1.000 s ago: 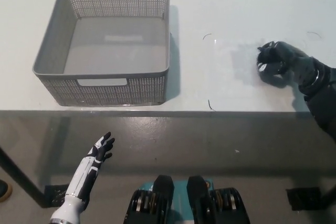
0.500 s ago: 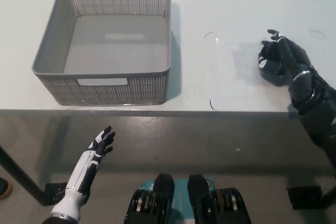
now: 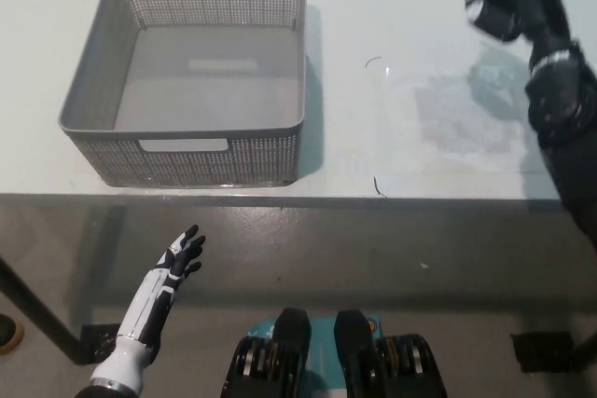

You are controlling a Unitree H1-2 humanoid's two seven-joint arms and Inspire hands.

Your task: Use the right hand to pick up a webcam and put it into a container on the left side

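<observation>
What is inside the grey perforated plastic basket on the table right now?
Nothing shows inside the grey perforated plastic basket; only its bare floor is visible. The near wall hides a strip of floor behind it.

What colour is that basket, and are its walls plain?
Grey; the basket's walls are a fine perforated mesh, with cut-out handles. Only the head view shows it.

You are looking at what reads as a lab or test bench rather than a home. A plain white rectangular table (image 3: 392, 6) with a smooth, faintly smudged top and thin scratch marks fills the view, carrying only a grey perforated plastic basket with cut-out handles (image 3: 187, 151). Below the table edge you see a bare grey floor (image 3: 373, 258), a dark metal table leg (image 3: 37, 319) at the lower left, and small black blocks (image 3: 541, 351) resting on the floor at the lower right.
</observation>
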